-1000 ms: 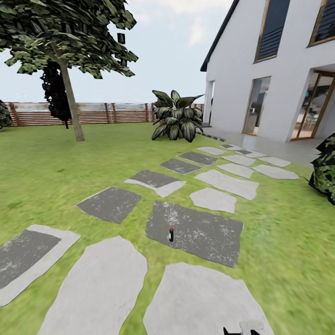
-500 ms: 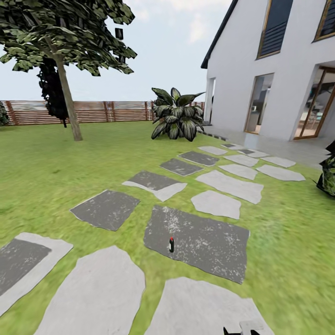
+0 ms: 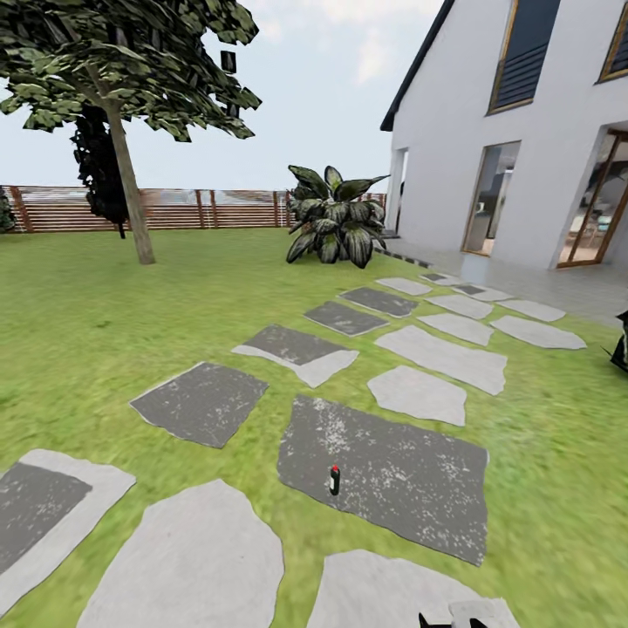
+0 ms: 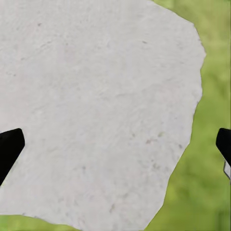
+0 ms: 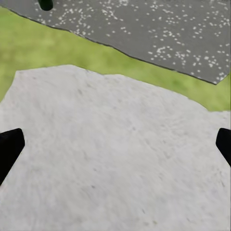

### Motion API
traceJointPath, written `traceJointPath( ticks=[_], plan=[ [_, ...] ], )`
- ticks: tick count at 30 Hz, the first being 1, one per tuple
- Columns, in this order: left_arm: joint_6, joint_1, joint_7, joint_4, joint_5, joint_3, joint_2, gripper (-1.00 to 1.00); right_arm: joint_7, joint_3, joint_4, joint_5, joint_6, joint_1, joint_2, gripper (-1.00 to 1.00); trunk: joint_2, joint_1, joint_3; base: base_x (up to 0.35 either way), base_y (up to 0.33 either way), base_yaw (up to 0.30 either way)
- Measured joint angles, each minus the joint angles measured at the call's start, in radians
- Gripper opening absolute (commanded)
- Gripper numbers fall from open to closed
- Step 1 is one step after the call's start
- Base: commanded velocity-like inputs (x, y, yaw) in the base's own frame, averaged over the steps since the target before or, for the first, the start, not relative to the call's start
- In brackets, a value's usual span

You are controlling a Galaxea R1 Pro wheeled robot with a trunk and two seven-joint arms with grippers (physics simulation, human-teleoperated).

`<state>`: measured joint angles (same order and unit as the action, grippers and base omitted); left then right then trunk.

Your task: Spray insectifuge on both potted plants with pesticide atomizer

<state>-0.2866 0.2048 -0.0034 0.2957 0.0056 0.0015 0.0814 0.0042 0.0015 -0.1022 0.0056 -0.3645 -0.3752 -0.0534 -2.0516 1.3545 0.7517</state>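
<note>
The pesticide atomizer (image 3: 334, 480), a slim dark bottle with a red top, stands upright on a dark speckled stepping stone (image 3: 392, 471) in the garden lawn, a short way ahead of me. In the right wrist view its dark green base (image 5: 45, 5) shows at the picture's edge on that same dark stone (image 5: 159, 33). My right gripper (image 5: 115, 149) is open over a pale stone, nothing between its fingertips. My left gripper (image 4: 115, 149) is open above another pale stone (image 4: 96, 106) beside grass. The potted plants are out of view.
Stepping stones run across the lawn toward a white house (image 3: 523, 148) at the right. A large broad-leaved plant (image 3: 336, 227) stands by the house corner. A tree (image 3: 126, 183) and a slatted wooden fence (image 3: 201, 209) are at the back left. A dark bush (image 3: 621, 344) is at the right edge.
The whole head view has shifted, so the camera has moved closer. The atomizer now sits lower and slightly further right in the picture, still upright on its stone.
</note>
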Motion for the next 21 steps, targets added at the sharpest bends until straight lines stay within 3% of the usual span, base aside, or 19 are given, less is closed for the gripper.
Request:
traceJointPath(
  ticks=[17, 21],
  plan=[
    [0.000, 0.000, 0.000, 0.000, 0.000, 0.000, 0.000, 1.00, 0.000, 0.000, 0.000, 0.000, 0.000, 0.000, 0.000, 1.00, 0.000, 0.000, 0.000, 0.157, 0.297, 0.258],
    [0.000, 0.000, 0.000, -0.001, 0.000, 0.000, 0.000, 1.00, 0.000, 0.000, 0.000, 0.000, 0.000, 0.000, 0.000, 1.00, 0.000, 0.000, 0.000, 0.208, 0.260, 0.117]
  ],
)
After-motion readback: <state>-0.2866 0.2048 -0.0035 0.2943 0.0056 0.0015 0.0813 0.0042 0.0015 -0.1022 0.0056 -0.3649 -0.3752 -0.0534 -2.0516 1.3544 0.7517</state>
